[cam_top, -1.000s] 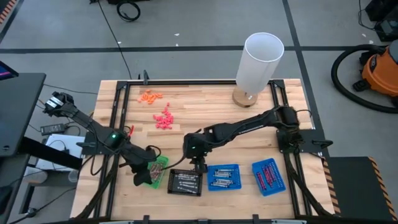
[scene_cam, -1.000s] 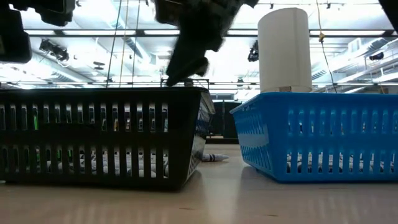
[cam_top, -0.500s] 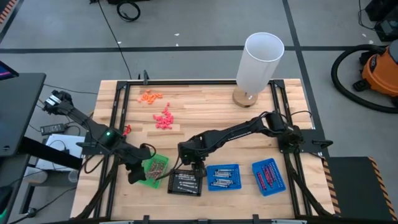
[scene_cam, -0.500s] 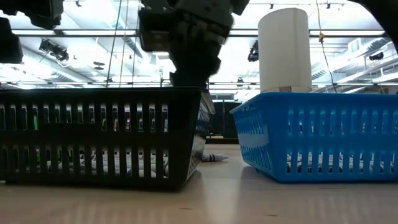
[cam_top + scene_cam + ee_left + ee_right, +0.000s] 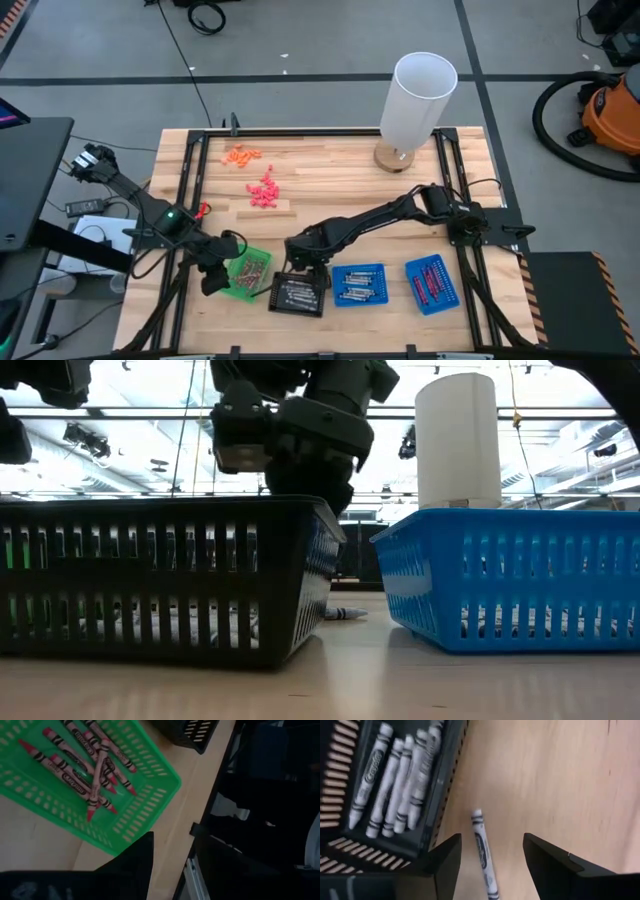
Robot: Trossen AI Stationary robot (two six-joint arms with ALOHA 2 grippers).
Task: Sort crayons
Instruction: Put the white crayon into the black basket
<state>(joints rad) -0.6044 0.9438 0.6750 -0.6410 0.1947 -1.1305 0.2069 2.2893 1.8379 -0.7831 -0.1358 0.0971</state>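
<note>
Beside black tray (image 5: 445, 795), on bare wood at its 12 o'clock edge: white crayon (image 5: 483, 851), light, stiff, prone to roll; best pinched mid-wrapper. Right gripper (image 5: 492, 862) fingers spread astride it, empty. Left gripper (image 5: 165, 870) beside green tray (image 5: 150, 795), grip unclear

red crayons (image 5: 90, 767), green tray (image 5: 150, 795)

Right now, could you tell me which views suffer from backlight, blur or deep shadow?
Low view: bright ceiling lights behind leave the right gripper a dark silhouette above the black slotted basket. Right wrist view: the near dark fingers are sharp, while the loose grey-white crayon on the wooden tabletop is slightly blurred. Left wrist view: the side beyond the table edge is deep shadow; the green slotted tray is well lit.
</note>
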